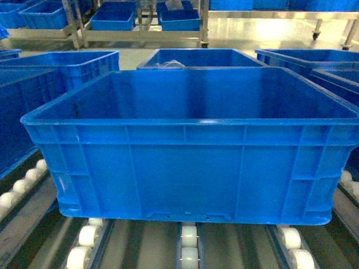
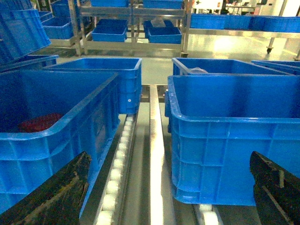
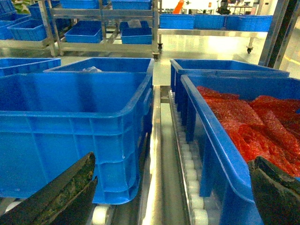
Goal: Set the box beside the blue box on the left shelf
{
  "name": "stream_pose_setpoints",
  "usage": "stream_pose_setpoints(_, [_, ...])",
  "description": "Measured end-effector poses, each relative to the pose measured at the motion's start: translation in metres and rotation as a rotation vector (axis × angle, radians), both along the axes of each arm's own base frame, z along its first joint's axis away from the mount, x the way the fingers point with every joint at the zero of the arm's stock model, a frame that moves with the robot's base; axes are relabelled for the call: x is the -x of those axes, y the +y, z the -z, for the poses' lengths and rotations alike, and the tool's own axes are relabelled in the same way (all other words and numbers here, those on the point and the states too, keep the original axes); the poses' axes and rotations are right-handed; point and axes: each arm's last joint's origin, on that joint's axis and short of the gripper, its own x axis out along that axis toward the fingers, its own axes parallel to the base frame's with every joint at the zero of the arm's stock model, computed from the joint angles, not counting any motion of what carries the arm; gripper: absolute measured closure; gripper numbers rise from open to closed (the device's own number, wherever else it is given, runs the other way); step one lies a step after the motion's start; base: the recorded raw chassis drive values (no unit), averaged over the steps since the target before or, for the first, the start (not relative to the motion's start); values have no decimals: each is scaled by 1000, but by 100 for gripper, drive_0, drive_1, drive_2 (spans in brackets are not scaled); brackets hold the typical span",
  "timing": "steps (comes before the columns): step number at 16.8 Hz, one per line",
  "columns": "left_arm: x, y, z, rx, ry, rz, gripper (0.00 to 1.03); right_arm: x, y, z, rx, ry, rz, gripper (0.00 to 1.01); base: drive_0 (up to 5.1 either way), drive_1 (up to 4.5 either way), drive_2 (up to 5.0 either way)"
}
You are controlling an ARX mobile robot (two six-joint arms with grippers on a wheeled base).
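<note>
The box is a large bright-blue ribbed crate, empty inside, resting on the white roller tracks of the left shelf. The left wrist view has the box on the right and a neighbouring blue box on the left, a shiny rail between them. My left gripper is open, its dark fingers spread at the frame's lower corners. In the right wrist view the box is on the left. My right gripper is open too. Neither gripper shows in the head view.
To the right of the box stands a blue crate full of red material. More blue crates sit behind on the rollers. Steel racks with small blue bins stand across the floor beyond.
</note>
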Motion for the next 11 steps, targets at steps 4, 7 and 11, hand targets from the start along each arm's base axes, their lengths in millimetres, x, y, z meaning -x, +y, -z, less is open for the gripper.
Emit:
stream_pose_setpoints(4, [0, 0, 0, 0, 0, 0, 5, 0, 0, 0, 0, 0, 0, 3, 0, 0, 0])
stream_pose_setpoints(7, [0, 0, 0, 0, 0, 0, 5, 0, 0, 0, 0, 0, 0, 3, 0, 0, 0])
stream_pose_setpoints(11, [0, 0, 0, 0, 0, 0, 5, 0, 0, 0, 0, 0, 0, 3, 0, 0, 0])
